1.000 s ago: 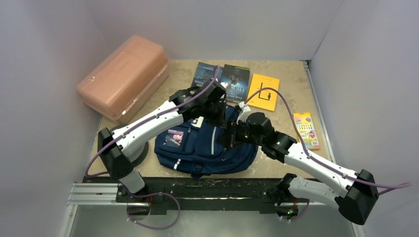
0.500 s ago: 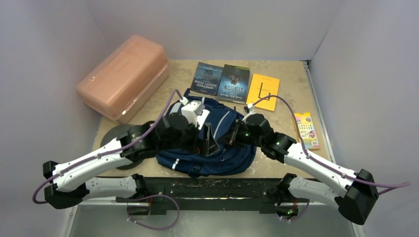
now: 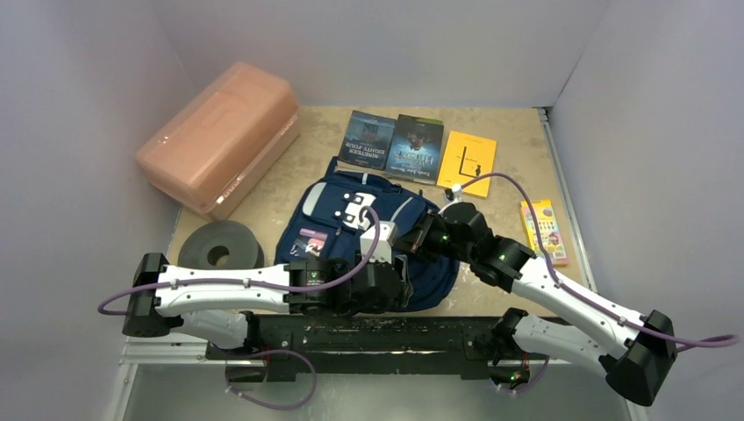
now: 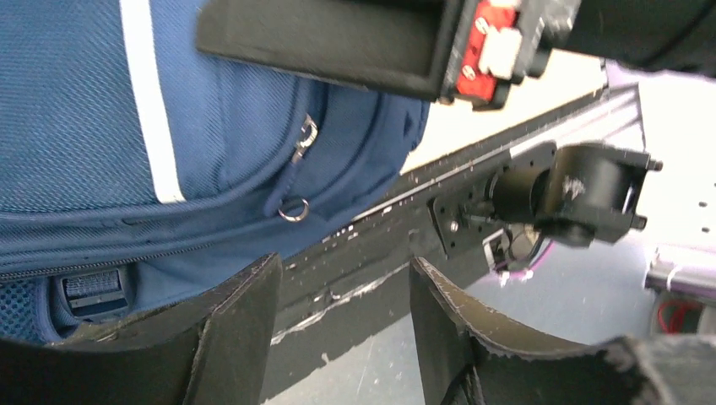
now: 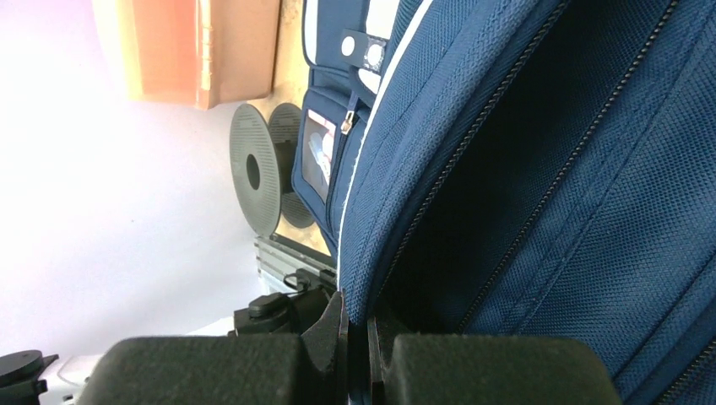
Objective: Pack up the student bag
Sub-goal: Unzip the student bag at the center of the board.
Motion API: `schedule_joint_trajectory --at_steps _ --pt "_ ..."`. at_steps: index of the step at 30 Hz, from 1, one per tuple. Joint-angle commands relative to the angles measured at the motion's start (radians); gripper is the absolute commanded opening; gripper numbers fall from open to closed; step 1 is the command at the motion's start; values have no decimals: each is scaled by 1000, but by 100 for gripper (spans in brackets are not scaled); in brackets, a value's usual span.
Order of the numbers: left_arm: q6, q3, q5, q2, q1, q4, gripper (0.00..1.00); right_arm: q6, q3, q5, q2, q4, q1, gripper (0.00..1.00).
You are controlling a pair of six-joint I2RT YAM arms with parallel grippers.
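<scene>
The navy student bag lies flat mid-table, its white dotted patch facing up. My right gripper is at the bag's right side and is shut on a fold of its navy fabric edge, beside a zip; in the right wrist view the gripper has the fabric pinched between its fingers. My left gripper lies low over the bag's near right corner. In the left wrist view this gripper is open with nothing between its fingers, and a zip pull ring hangs just ahead on the bag.
A salmon-pink plastic box stands at the back left. Two dark books and a yellow book lie along the back. A crayon pack is at the right, a grey disc left of the bag.
My left arm swung from the bag's top down to its near edge, and its gripper opened. My right gripper closed on the bag's edge and stayed there.
</scene>
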Motion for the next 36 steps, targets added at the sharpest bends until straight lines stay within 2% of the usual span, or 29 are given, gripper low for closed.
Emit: schedule_joint_trajectory --at_steps 1,8,18,24,32,35,36 --pt "-104 14 -138 6 3 15 55 40 73 19 -41 75 0 0" --pt "-180 25 -140 57 29 -24 47 40 65 13 -56 81 0 0" --pt "-183 37 -186 90 63 -25 49 34 55 -4 -57 90 0 0" --pt "-177 82 -228 113 72 -70 42 34 53 -2 -51 91 0 0" --pt "-182 120 -257 131 72 -158 16 30 48 17 -57 78 0 0" --pt "-159 121 -253 124 72 -149 0 28 44 31 -57 79 0 0" --pt "-154 121 -251 118 72 -151 0 24 45 34 -55 78 0 0"
